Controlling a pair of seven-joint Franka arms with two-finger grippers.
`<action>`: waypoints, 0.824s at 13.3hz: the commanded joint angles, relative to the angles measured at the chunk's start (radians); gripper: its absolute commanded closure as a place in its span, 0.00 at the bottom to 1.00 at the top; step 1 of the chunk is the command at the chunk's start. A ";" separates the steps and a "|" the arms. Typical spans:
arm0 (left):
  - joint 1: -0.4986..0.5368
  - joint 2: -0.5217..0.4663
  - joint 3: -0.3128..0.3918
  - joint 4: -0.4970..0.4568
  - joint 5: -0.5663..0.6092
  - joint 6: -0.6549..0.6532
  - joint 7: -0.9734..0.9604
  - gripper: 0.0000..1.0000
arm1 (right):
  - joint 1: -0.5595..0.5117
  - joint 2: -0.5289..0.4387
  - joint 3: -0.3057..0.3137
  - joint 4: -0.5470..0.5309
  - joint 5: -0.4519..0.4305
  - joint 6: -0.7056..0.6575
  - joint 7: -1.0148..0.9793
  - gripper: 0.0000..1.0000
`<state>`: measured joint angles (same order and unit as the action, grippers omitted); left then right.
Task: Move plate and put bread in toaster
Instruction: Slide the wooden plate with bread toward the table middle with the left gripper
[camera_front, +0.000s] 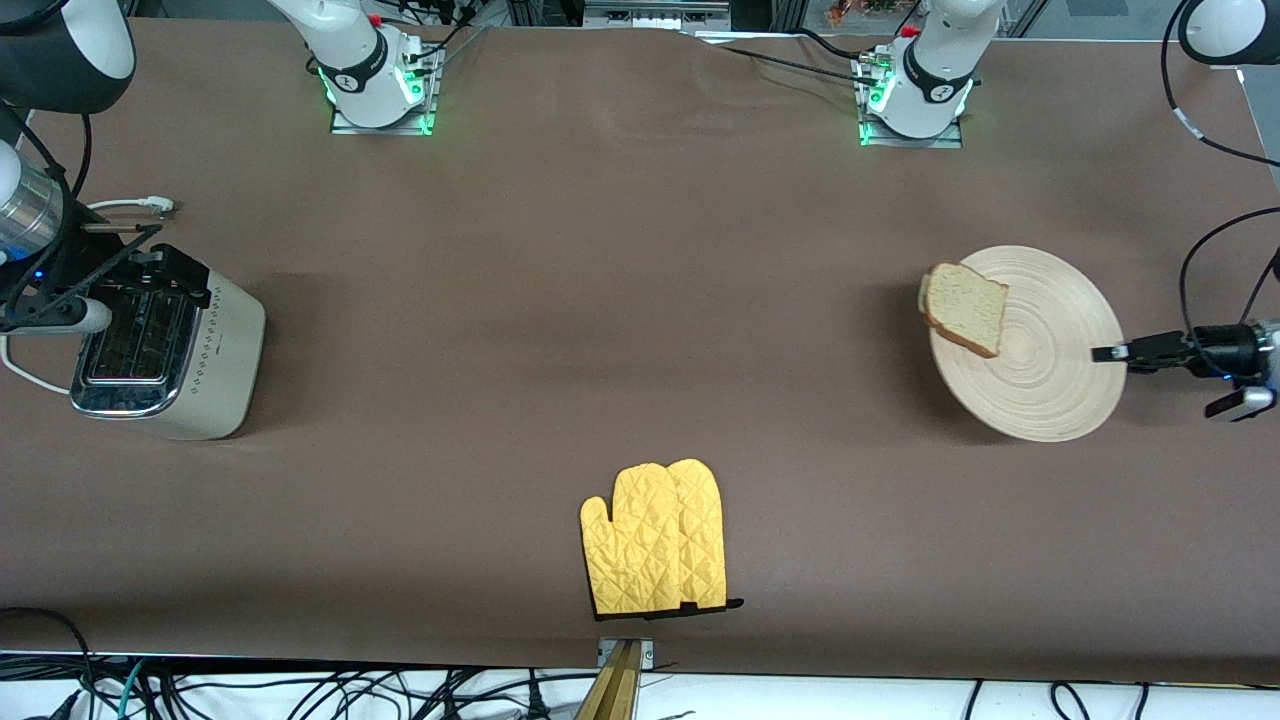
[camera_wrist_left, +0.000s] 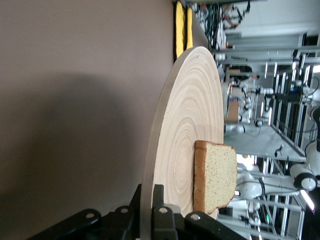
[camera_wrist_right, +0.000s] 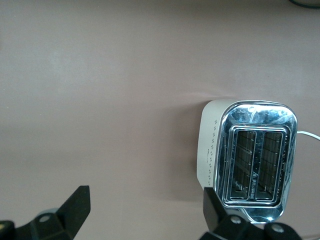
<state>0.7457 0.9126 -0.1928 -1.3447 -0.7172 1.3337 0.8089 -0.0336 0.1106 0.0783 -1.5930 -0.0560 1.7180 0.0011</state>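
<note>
My left gripper (camera_front: 1100, 353) is shut on the rim of the light wooden plate (camera_front: 1045, 360), holding it tilted above the table at the left arm's end. In the left wrist view, the gripper (camera_wrist_left: 149, 200) pinches the plate's edge (camera_wrist_left: 190, 125). The bread (camera_front: 965, 308) lies on the plate and overhangs the rim away from the gripper; it also shows in the left wrist view (camera_wrist_left: 216, 175). The cream toaster (camera_front: 170, 345) stands at the right arm's end with both slots empty. My right gripper (camera_front: 160, 268) hovers over it, open and empty, with the toaster (camera_wrist_right: 250, 160) beside one finger.
A yellow oven mitt (camera_front: 657, 540) lies flat near the table's front edge, midway between the arms; its edge shows in the left wrist view (camera_wrist_left: 181, 30). The toaster's white cord (camera_front: 25, 372) loops off toward the table's end. The brown table (camera_front: 600, 300) spreads between toaster and plate.
</note>
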 joint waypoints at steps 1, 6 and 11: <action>-0.060 -0.060 -0.025 -0.132 -0.079 0.030 -0.004 1.00 | -0.005 0.007 0.000 0.018 0.001 -0.005 -0.004 0.00; -0.066 -0.192 -0.296 -0.526 -0.197 0.465 -0.002 1.00 | -0.009 0.012 -0.005 0.018 0.001 -0.003 -0.004 0.00; -0.210 -0.169 -0.381 -0.610 -0.339 0.732 0.012 1.00 | -0.012 0.026 -0.008 0.031 -0.002 -0.001 0.004 0.00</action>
<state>0.5862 0.7736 -0.5726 -1.9198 -0.9830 2.0165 0.8023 -0.0387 0.1174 0.0673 -1.5925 -0.0560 1.7212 0.0014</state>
